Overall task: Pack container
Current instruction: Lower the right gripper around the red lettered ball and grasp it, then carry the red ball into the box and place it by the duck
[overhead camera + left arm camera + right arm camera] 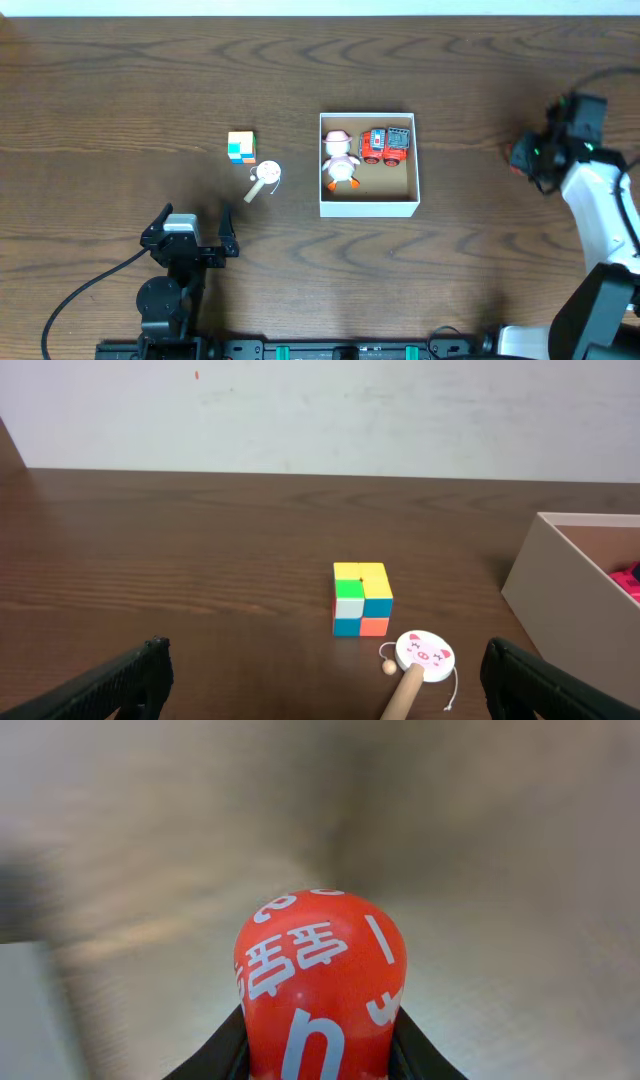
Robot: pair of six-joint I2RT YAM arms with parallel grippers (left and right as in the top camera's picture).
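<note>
The right gripper (320, 1055) is clamped on a red rounded toy (320, 985) with white characters printed on it. Its black fingers (222, 1052) press against both sides of the toy. Behind the toy the right wrist view is blurred. From overhead, this gripper sits near the right edge of the table (120, 90), well apart from the box.

The left gripper (190, 226) has its jaws wide apart and holds nothing. It hovers over bare wood near the front of the table, left of centre. In its wrist view the two dark fingers (115, 682) frame a colourful cube (361, 598) and, just beside it and nearer the camera, a small round drum (425, 654) with a pig face and a wooden handle. The two do not touch.

The container (368, 208), a shallow white box with a brown inside, stands right of the cube and drum, about mid-table. Inside it a white figure (341, 160) with a pink hat and orange feet lies on the left. A red toy truck (386, 145) lies just beside it, against the far wall.
</note>
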